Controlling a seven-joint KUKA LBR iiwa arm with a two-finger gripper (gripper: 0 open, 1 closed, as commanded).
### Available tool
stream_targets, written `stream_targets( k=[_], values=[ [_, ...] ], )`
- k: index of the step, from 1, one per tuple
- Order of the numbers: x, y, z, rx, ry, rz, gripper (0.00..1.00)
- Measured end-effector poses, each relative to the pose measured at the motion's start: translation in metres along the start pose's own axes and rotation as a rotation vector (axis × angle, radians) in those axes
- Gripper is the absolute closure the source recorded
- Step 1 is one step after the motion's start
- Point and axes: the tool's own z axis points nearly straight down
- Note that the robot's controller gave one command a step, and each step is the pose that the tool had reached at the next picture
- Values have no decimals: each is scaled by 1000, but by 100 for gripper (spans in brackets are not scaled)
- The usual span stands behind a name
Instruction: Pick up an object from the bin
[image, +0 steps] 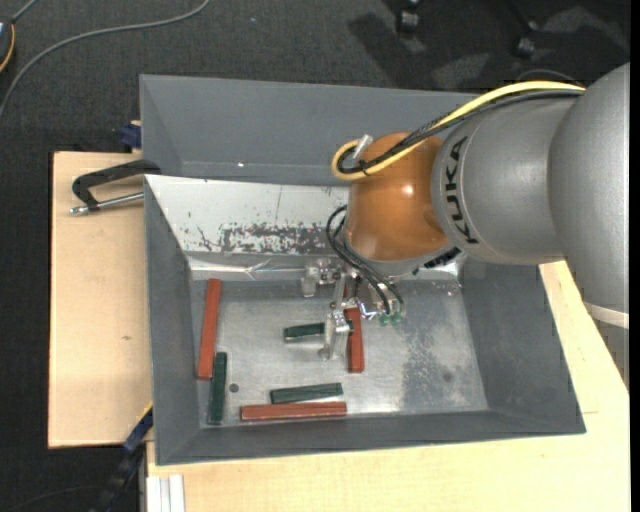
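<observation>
Orange-covered arm; tool, grip indiscernible, between short green bar and red bar.

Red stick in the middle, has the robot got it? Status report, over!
Gripper low at the middle of the bin, grip unclear. Short red stick right beside it, small green stick on its other side. Nothing lying on either.
</observation>
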Motion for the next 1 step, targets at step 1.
stream_targets(
  k=[1],
  values=[
    [-4,-1,2,0,2,143,0]
  ],
)
